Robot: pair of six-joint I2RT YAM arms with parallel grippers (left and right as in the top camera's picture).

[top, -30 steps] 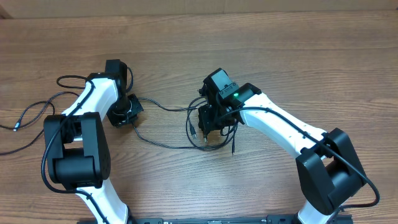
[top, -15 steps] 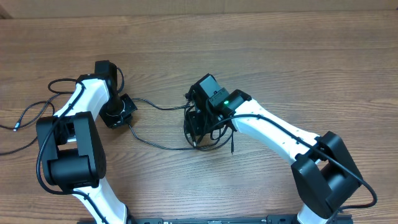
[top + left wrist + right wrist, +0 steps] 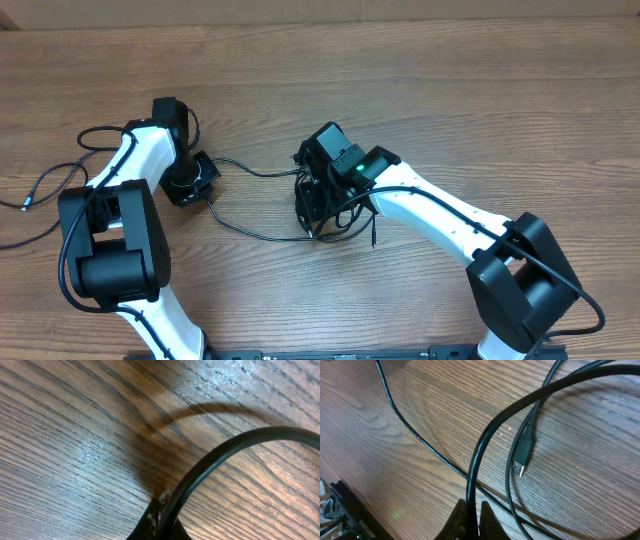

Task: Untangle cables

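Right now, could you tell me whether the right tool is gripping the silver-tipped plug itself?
No, the right tool is shut on a cable strand, and the silver-tipped plug sits free off to one side.

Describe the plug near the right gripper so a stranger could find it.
Start at the right gripper, mid-table, its jaws shut on a black cable. Just beyond it, under that cable's arch, is the plug: a short, thick black stub with a silvery metal tip, the only cable end there.

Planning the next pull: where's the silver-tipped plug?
Right wrist view, centre: the plug is just beside the cable pinched by the right fingers.
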